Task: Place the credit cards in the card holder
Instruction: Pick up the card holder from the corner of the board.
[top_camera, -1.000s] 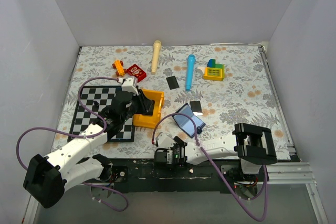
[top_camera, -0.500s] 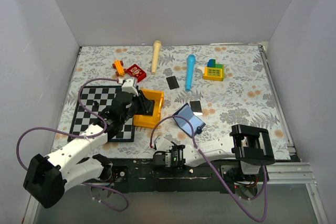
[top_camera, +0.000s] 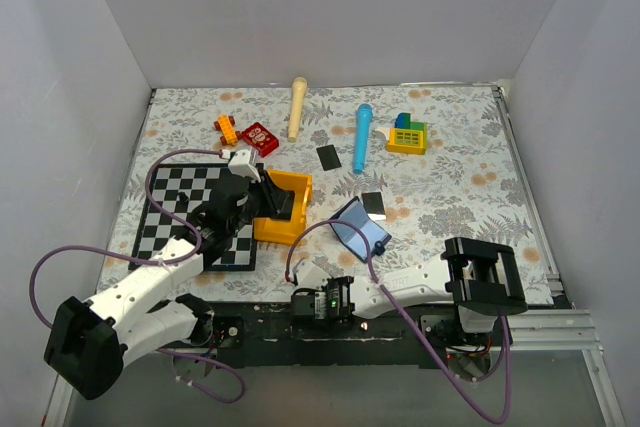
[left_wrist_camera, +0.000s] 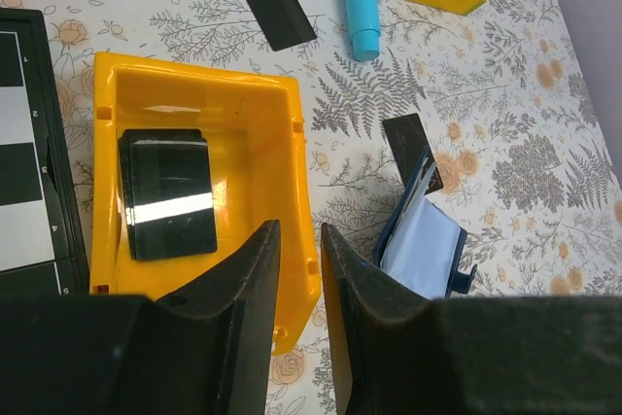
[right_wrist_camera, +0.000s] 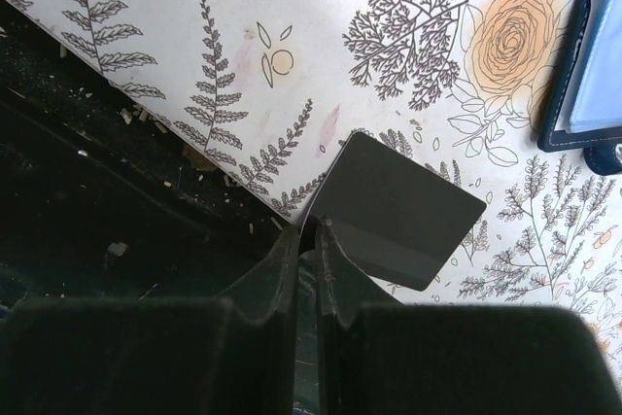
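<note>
- While a credit card (right_wrist_camera: 403, 209) is pinched by one corner in the right claw (right_wrist_camera: 309, 228), whose fingers are drawn almost together at the near edge of the surface (right_wrist_camera: 389, 17), the pick-up step is judged to be in hand.
- The card holder (right_wrist_camera: 595, 51) is found open near that card, not touching it, with its pale blue inside upward.
- Next, a lift and a level slide of the card's free edge into a pocket are called for.
- The left claw (left_wrist_camera: 301, 240) is held part open well above a wall of the yellow bin (left_wrist_camera: 253, 143); that wall is not pinched.
- A second card (left_wrist_camera: 412, 151) is seen just beside the holder, and a third card (left_wrist_camera: 273, 5) farther off.
- The surface is covered in a floral print and is enclosed by plain white walls (top_camera: 330, 17).
</note>
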Controlling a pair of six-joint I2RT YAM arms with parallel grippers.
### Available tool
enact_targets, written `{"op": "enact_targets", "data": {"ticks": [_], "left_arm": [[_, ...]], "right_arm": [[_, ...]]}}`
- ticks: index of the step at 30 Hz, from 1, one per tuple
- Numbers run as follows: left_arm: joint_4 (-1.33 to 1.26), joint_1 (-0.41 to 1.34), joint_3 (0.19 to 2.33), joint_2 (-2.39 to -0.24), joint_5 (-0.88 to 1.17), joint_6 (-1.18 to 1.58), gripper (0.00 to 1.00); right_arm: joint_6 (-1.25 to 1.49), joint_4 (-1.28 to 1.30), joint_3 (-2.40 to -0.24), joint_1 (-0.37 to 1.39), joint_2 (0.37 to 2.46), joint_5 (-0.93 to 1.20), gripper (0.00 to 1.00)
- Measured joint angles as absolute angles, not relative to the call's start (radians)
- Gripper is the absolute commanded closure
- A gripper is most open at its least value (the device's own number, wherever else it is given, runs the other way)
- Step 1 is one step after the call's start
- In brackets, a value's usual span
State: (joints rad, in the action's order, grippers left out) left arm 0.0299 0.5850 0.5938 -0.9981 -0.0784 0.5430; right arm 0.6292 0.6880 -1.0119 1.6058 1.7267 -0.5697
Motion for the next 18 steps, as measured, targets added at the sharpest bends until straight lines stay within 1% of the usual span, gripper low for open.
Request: {"op": "enact_targets", "data": {"ticks": [10,18], "left_arm": [[0.023,0.578,0.567,-0.981,-0.078,0.545,0.76],[0.022,0.578,0.564,-0.975,-0.078,0.552,0.76]], "right_arm": [[0.663,0.722,-1.012,1.594,1.699,-0.599,0.99],[0.675,0.776,-1.013,1.585,1.6,-0.629,0.99]]}}
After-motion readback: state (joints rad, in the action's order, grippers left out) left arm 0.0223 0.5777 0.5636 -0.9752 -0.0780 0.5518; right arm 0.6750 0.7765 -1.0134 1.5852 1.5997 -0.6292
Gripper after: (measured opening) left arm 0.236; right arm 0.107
